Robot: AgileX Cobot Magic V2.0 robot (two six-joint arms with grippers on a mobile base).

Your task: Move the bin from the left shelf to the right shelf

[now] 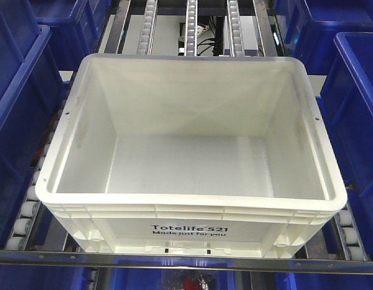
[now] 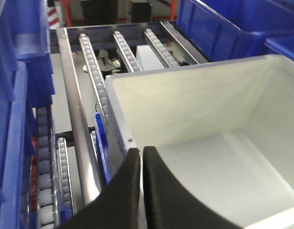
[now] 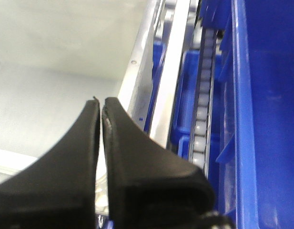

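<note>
The white bin (image 1: pixel 192 229), empty and upright with black "Totelife 521" print on its near side, fills a grey roller lane (image 1: pixel 192 24); I cannot tell whether this lane is the left or the right shelf. Neither gripper shows in the front view. In the left wrist view my left gripper (image 2: pixel 137 150) is shut, its black fingers lined up over the bin's (image 2: pixel 208 95) left rim, with nothing visibly clamped. In the right wrist view my right gripper (image 3: pixel 100 101) is also shut, over the bin's (image 3: pixel 51 47) right rim. Contact with the rim cannot be judged.
Dark blue totes stand close on both sides (image 1: pixel 17 121) (image 1: pixel 355 90). A grey metal bar (image 1: pixel 186 261) crosses the lane's near end. Roller rails (image 2: pixel 92 62) run on behind the bin. More rollers (image 3: pixel 204 86) and a blue tote (image 3: pixel 266 95) lie right of it.
</note>
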